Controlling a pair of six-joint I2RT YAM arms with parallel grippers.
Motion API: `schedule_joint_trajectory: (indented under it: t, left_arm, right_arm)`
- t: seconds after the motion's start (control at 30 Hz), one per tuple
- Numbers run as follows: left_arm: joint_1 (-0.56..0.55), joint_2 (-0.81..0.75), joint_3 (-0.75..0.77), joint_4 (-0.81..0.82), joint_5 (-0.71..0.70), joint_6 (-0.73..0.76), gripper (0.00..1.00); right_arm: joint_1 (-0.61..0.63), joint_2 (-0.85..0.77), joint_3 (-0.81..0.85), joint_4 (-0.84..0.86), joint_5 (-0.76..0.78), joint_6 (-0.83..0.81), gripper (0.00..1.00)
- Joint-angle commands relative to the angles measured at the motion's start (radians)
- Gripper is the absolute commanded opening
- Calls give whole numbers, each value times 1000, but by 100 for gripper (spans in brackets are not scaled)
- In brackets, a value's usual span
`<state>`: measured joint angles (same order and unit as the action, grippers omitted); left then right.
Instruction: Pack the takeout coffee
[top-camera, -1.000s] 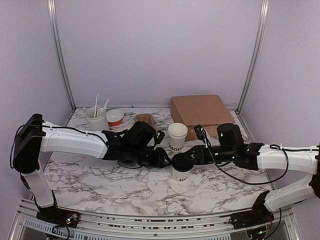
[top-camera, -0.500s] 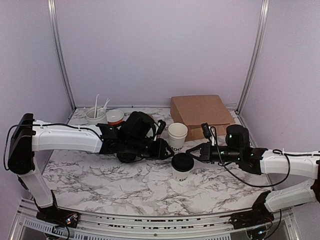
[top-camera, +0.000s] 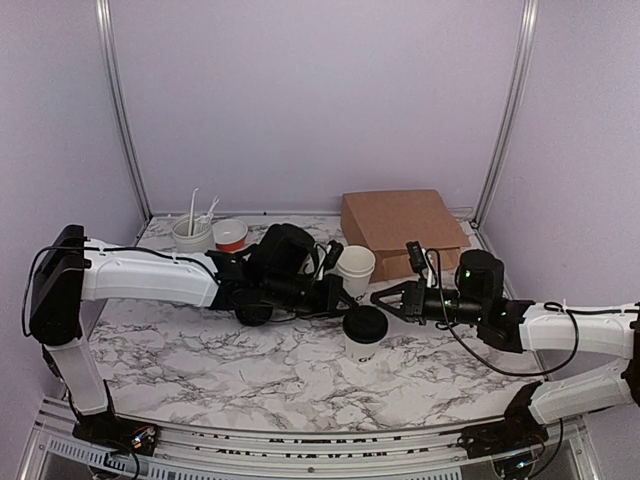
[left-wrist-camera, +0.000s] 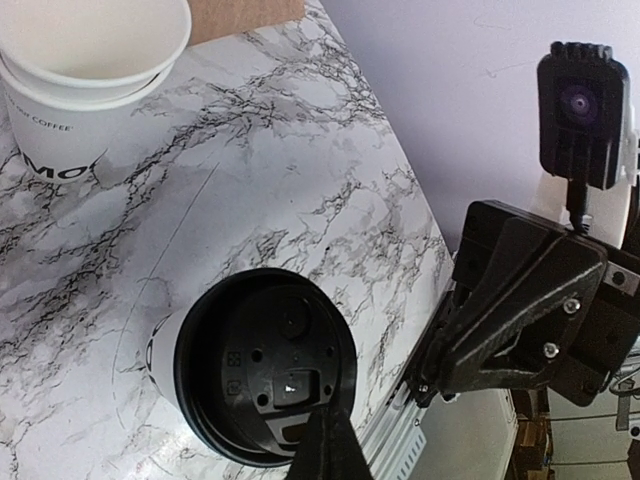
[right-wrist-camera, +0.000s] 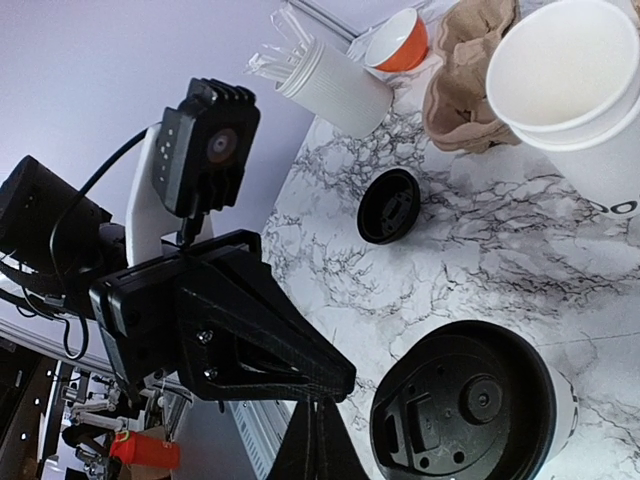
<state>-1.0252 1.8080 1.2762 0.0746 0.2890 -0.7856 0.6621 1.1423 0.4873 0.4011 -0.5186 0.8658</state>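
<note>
Lidding looks unfinished; pressing the lid down comes next. On the marble tabletop (top-camera: 180, 350), the brown paper bag (top-camera: 400, 222) lies flat at the back, its opening impossible to make out. The takeout coffee (top-camera: 365, 335) stands lidded at centre front, ungripped. Left fingers (top-camera: 350, 302) and right fingers (top-camera: 378, 296) hang pressed shut, empty, just above its lid (left-wrist-camera: 265, 365).

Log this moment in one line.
left claw: shut, empty | right claw: shut, empty | white paper cup with black dome lid: upright, unheld, by both claw tips
</note>
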Motion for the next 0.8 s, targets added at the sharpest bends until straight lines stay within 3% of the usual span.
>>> schedule_joint_trajectory:
  t: [0.0, 0.47, 0.77]
  left_arm:
    - [13, 33, -4, 38, 23, -17, 0]
    - [19, 113, 21, -13, -5, -6, 0]
    - [19, 102, 23, -19, -2, 4, 0]
  right_arm:
    - [-14, -16, 10, 45, -11, 17, 0]
    - [-46, 156, -154, 256, -40, 101, 0]
    - [-49, 82, -27, 85, -23, 45, 0]
